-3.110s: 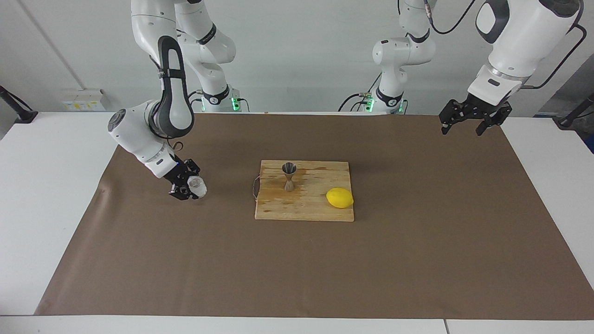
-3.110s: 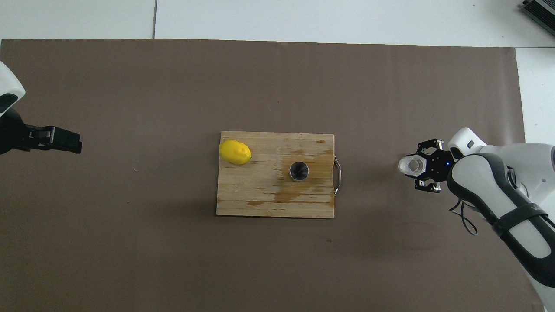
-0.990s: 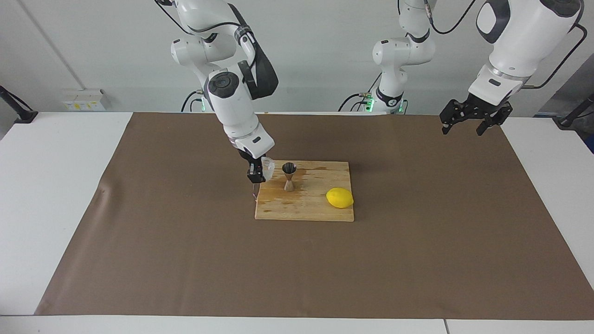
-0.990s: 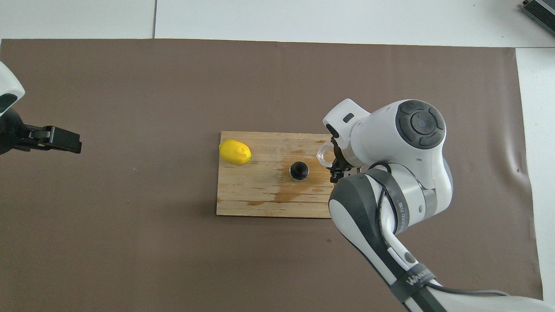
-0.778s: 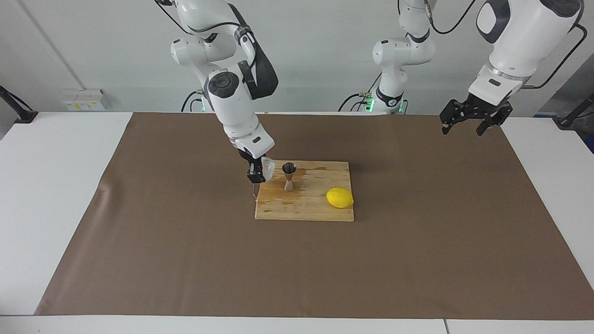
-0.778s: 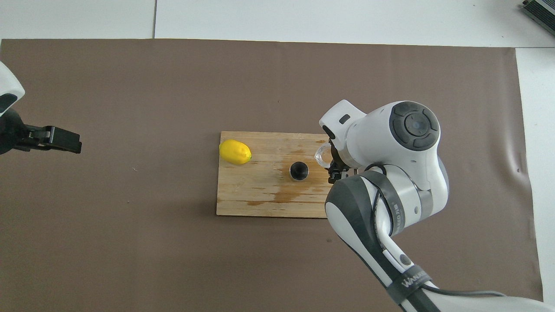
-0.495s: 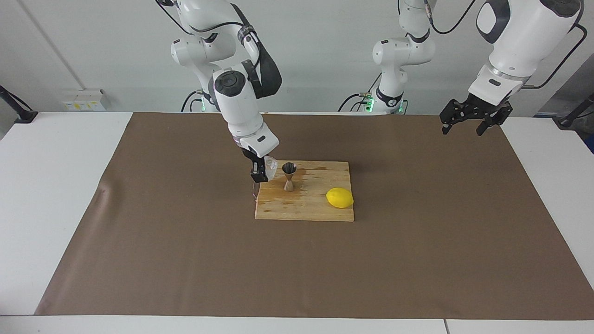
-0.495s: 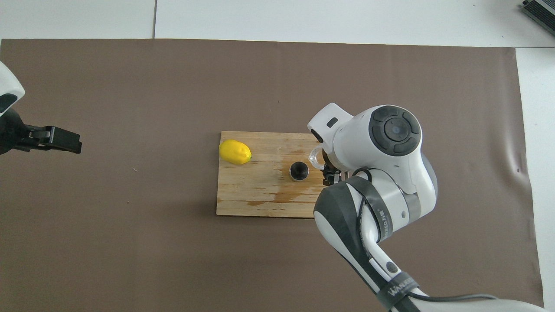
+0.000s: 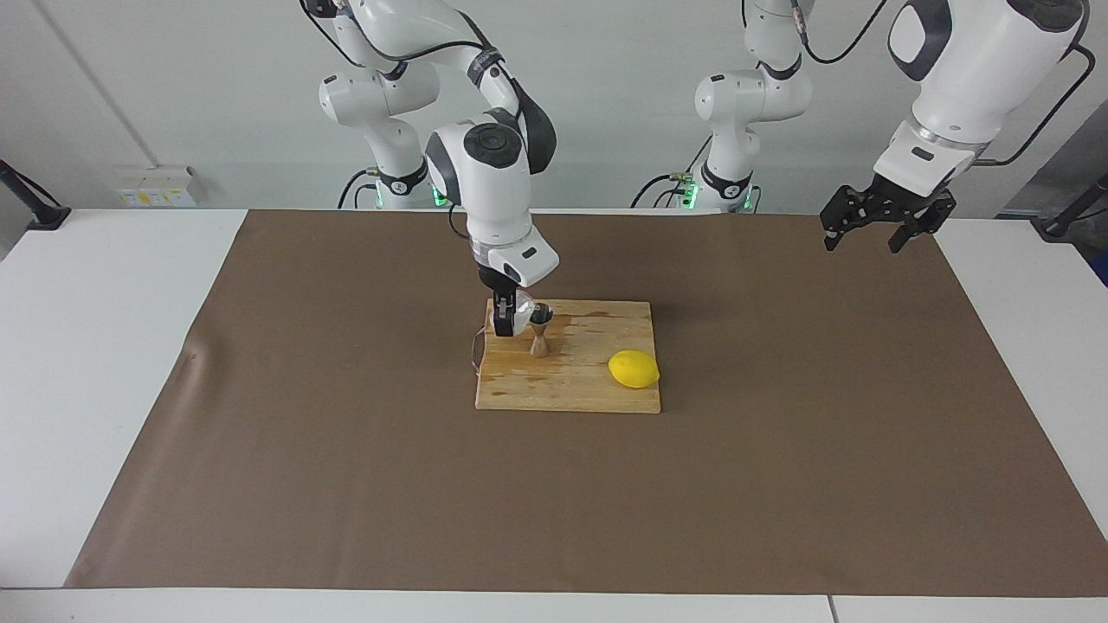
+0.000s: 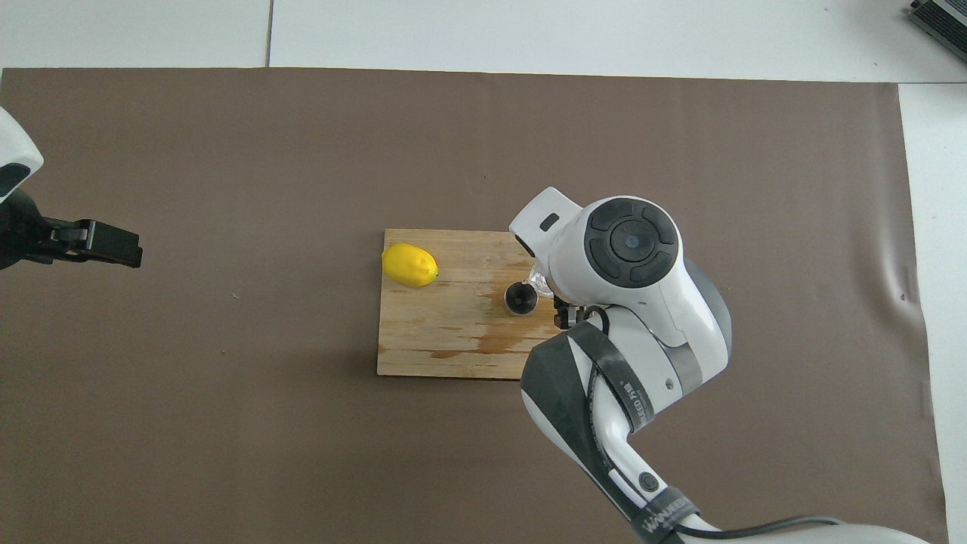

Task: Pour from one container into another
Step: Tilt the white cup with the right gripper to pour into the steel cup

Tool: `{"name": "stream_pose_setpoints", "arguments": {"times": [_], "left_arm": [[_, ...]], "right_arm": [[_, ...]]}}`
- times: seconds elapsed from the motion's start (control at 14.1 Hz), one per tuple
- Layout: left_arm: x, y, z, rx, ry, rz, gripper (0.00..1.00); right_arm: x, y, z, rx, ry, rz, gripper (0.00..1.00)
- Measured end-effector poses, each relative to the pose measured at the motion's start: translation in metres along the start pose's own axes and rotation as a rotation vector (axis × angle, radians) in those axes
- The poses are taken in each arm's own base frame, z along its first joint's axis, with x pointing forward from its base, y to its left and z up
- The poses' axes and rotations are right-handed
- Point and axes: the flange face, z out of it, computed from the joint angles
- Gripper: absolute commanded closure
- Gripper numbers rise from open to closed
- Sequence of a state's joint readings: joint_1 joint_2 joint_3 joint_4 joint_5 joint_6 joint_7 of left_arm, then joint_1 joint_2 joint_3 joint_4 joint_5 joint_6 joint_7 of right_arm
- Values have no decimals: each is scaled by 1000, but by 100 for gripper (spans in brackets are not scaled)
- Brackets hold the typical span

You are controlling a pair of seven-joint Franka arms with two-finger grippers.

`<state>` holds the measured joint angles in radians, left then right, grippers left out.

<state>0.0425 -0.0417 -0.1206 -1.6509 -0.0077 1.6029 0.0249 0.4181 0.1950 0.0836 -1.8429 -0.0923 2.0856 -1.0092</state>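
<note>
Glass at the jigger's mouth, on the right arm's side of it.

Your right tool [image 9: 505, 317] hangs over the handle end of the worn wooden cutting board [image 9: 597, 385], clamped on the small clear faceted glass tumbler [image 9: 519, 313], which sits tipped with its mouth turned toward the shiny steel hourglass-shaped jigger [image 9: 539, 330]. That jigger stands upright on the board just beside the tool, toward the left arm's end of the tabletop; from overhead its dark open mouth [image 10: 520, 298] shows right at the glass's rim [image 10: 537, 282]. Whether the two touch you cannot tell. Judge the pour as about to start: further tilt must send the lip over that narrow opening. Your left tool [image 9: 874, 222], fingers spread and empty, waits well apart. A yellow lemon [image 9: 634, 369] lies past the jigger.
</note>
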Motion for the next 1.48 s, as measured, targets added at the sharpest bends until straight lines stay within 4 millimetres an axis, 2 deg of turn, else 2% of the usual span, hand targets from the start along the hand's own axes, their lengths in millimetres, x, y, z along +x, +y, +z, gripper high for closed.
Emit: {"name": "stream_pose_setpoints", "arguments": {"times": [0.92,1.48], "left_arm": [[0,0,0,0,0,0,0],[0,0,0,0,0,0,0]], "right_arm": [[32,-20,-1,-108,-189,-123,56],[32,-19,-2,-148,-242,-164,56]]}}
